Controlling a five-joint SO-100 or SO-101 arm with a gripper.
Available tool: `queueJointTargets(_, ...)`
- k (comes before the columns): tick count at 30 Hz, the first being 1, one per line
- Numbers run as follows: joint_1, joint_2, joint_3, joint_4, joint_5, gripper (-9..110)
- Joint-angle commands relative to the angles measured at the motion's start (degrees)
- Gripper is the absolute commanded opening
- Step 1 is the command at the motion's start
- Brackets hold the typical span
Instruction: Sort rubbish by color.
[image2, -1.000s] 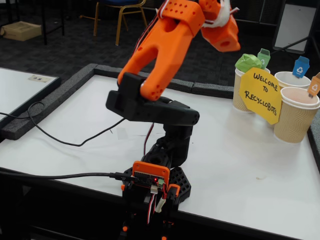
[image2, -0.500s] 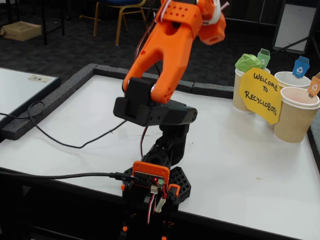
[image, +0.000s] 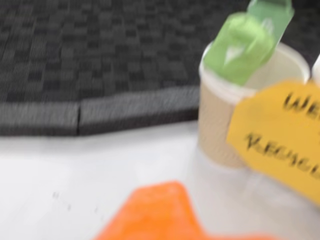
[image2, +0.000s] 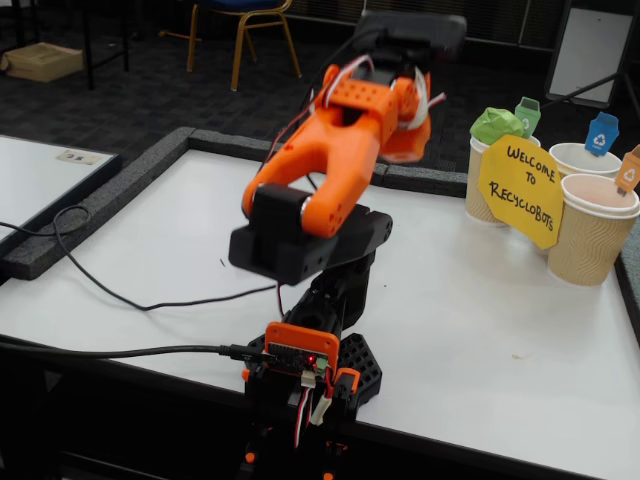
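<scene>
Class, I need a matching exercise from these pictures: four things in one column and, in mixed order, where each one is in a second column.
Things:
1. green wad
2. yellow sign
3. black cable
4. blue tag

Places in the fixed view:
A. lying on the white table, left of the arm
B. leaning against the front of the cups
C. sticking up from the middle cup
D. sitting in the top of the leftmost cup

Pairs: 1-D, 2-B, 3-A, 4-C

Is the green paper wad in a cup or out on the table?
In a cup. The green wad sits in the mouth of the leftmost cup, poking above its rim, in both views.
</scene>
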Motion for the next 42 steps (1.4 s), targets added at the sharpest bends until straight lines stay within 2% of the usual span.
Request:
queueJointTargets(1, -2.5, 8.0, 3.9, -1.8, 3.2, 0)
queueJointTargets(6, -3.7, 14.2, 9.2, 2.1, 7.3, 0)
queueJointTargets(21, -3.7, 21.0, 15.3, 16.0, 11.1, 1)
queueJointTargets(37, -2.1, 21.0, 19.1, 19.2, 12.6, 3)
queueJointTargets(42, -4.6, 21.0, 18.7, 20.7, 13.8, 4)
